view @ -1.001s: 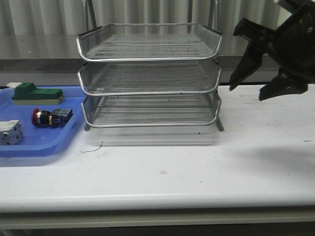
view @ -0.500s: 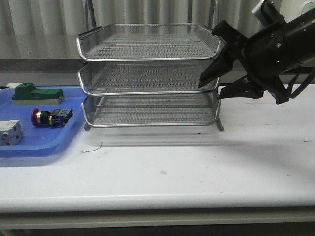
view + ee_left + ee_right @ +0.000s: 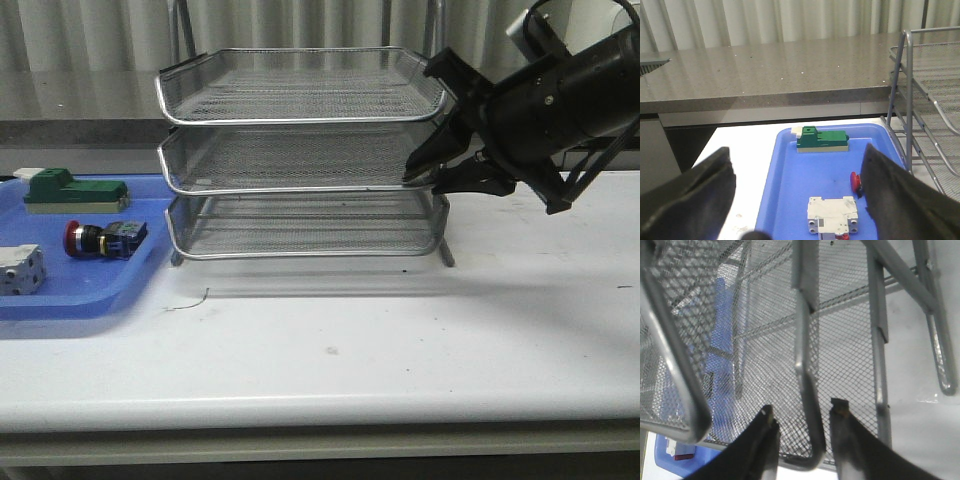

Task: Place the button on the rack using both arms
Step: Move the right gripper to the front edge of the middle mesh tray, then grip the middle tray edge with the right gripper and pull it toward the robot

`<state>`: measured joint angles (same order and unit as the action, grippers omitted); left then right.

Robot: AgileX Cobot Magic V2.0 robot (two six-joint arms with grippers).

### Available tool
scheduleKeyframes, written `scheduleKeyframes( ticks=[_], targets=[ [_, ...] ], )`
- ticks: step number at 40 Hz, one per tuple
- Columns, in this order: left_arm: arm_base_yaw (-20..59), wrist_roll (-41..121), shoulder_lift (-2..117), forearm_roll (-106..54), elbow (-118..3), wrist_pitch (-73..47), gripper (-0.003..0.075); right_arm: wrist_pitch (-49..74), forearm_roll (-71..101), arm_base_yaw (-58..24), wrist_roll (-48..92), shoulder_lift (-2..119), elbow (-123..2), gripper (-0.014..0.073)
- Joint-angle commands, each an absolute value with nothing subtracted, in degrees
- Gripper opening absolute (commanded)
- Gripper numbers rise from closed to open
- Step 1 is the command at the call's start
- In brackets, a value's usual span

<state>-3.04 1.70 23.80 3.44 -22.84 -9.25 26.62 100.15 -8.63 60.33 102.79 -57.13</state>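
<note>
The button [image 3: 104,239], red head and black body, lies in the blue tray [image 3: 60,296] left of the rack [image 3: 300,120]. In the left wrist view only its red head [image 3: 855,181] shows, beside the right finger. My left gripper [image 3: 796,150] is open and empty above the tray; it is out of the front view. My right gripper [image 3: 420,182] is at the rack's right side, by the middle tier. In the right wrist view it [image 3: 802,415] is open, its fingers on either side of a chrome rim [image 3: 807,390], with gaps on both sides.
A green-and-beige block [image 3: 75,190] and a white-grey terminal block [image 3: 20,268] also lie in the blue tray; both show in the left wrist view [image 3: 822,140], [image 3: 834,215]. A grey counter [image 3: 765,75] runs behind the white table [image 3: 330,340].
My right arm has swung left from the far right, bringing its open gripper to the rack's right rim. The button and tray items have not moved.
</note>
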Motion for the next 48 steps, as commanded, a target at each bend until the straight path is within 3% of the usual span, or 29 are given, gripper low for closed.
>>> scheduleKeyframes(
  ticks=[1,9,16,48],
  targets=[
    [-3.11,1.54,24.48,3.20,-24.77,-4.76,0.0492,29.18,102.14,-8.60,61.13,100.61,-59.00,0.0209],
    [-3.11,1.54,24.48,3.20,-24.77,-4.76,0.0492,29.18,102.67,-8.47,61.13,100.61,-59.00,0.0067],
    [-3.11,1.54,24.48,3.20,-24.77,-4.76,0.0492,29.18,102.67,-8.32,61.13,100.61,-59.00,0.0010],
    [-3.11,1.54,24.48,3.20,-24.77,-4.76,0.0492,34.92,103.04,-8.32,67.97,95.37,-48.29,0.0010]
  ],
)
